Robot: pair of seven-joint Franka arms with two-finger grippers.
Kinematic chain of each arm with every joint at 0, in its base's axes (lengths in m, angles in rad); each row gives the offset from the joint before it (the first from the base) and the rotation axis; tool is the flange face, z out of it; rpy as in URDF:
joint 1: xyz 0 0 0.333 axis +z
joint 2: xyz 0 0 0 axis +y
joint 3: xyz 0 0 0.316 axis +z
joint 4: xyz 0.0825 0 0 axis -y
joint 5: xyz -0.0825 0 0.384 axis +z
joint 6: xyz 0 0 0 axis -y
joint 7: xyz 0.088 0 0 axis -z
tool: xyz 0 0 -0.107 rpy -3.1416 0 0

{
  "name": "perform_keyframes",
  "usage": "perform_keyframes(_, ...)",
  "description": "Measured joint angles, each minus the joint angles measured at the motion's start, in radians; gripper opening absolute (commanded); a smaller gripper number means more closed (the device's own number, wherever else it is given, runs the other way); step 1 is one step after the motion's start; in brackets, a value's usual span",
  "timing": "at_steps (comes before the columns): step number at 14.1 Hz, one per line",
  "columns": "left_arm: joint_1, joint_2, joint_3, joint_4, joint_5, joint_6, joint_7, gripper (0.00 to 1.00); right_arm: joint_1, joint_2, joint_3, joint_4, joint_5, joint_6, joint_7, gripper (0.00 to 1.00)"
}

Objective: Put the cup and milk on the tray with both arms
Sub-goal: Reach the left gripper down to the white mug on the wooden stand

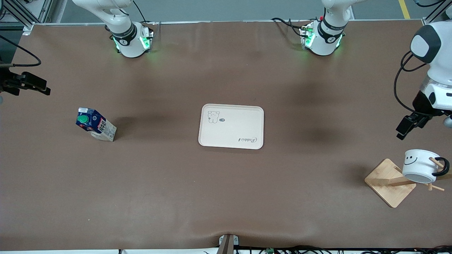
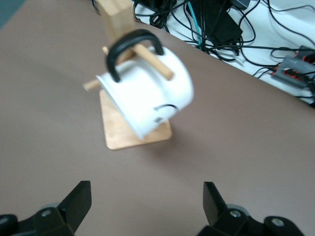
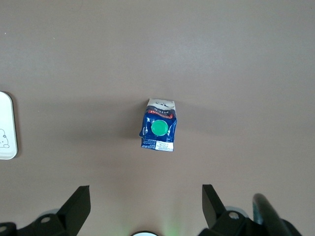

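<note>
The milk (image 1: 95,125) stands on the table toward the right arm's end, its green cap up; in the right wrist view it (image 3: 158,130) sits ahead of the fingers. My right gripper (image 1: 42,88) (image 3: 146,201) is open and empty, up over the table beside the milk. The cup (image 1: 420,165) hangs tilted by its black handle on a peg of a wooden rack toward the left arm's end; it also shows in the left wrist view (image 2: 147,93). My left gripper (image 1: 406,128) (image 2: 146,201) is open and empty, over the table beside the rack. The tray (image 1: 231,126) lies bare mid-table.
The rack's square wooden base (image 1: 388,183) (image 2: 118,132) sits on the table near the left arm's end. A bundle of cables (image 2: 221,29) lies past the table edge by the rack. The tray's edge (image 3: 6,128) shows in the right wrist view.
</note>
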Motion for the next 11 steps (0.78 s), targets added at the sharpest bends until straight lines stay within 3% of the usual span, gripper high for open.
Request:
perform_keyframes(6, 0.050, 0.009, 0.000, -0.071, 0.000, 0.186, 0.127, 1.00, 0.000, 0.001, 0.000, 0.000, 0.000, 0.000, 0.000, 1.00)
perform_keyframes(11, 0.078, 0.081, 0.000, -0.079, 0.000, 0.311, 0.210, 1.00, 0.000, 0.001, 0.000, 0.000, 0.000, 0.000, 0.000, 1.00)
